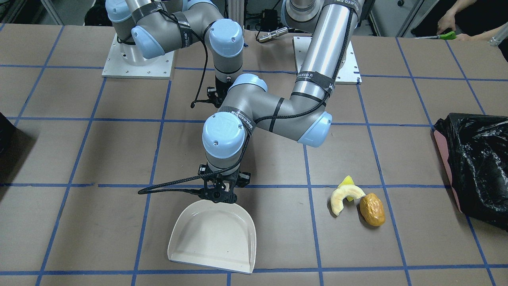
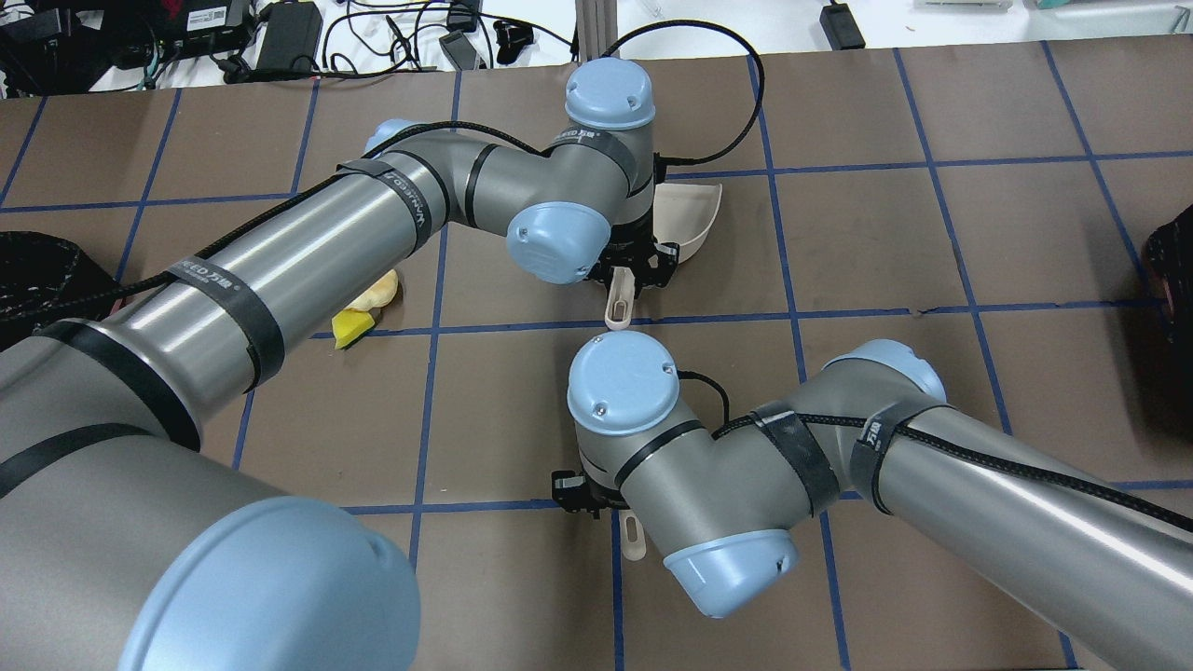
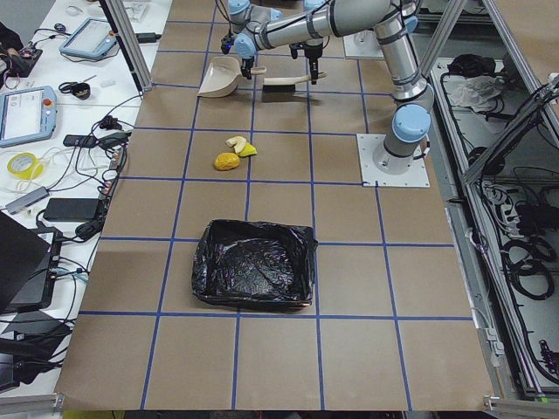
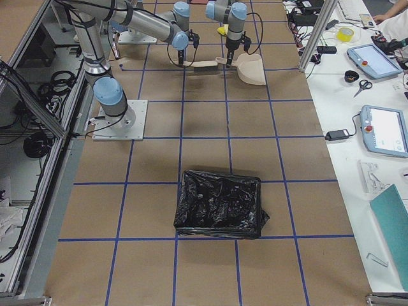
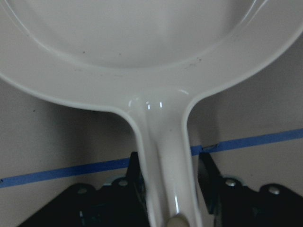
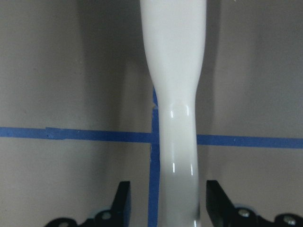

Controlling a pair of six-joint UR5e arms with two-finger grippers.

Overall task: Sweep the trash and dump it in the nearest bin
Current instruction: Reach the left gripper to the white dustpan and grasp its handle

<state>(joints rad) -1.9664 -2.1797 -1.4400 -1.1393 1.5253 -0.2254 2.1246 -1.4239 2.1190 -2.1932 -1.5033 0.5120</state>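
Observation:
The trash lies together on the table: a pale curved slice (image 1: 345,196), a yellow chunk (image 1: 346,182) and a brown-orange lump (image 1: 372,209). The bin (image 1: 476,167), pink-sided with a black bag, stands beyond it on my left side. A white dustpan (image 1: 212,238) lies flat. My left gripper (image 5: 170,165) straddles its handle (image 5: 163,156), open, with a thin gap on one side. The right gripper (image 6: 168,198) is open around the white brush handle (image 6: 175,118), with a gap on each side. The brush bristles (image 3: 284,85) lie next to the dustpan.
A second black-bagged container (image 4: 220,204) stands on my right side of the table. Both arms crowd the table's middle (image 2: 596,373). A person's hands (image 1: 448,24) show at the far corner. Cables and devices (image 2: 280,28) lie past the table's edge.

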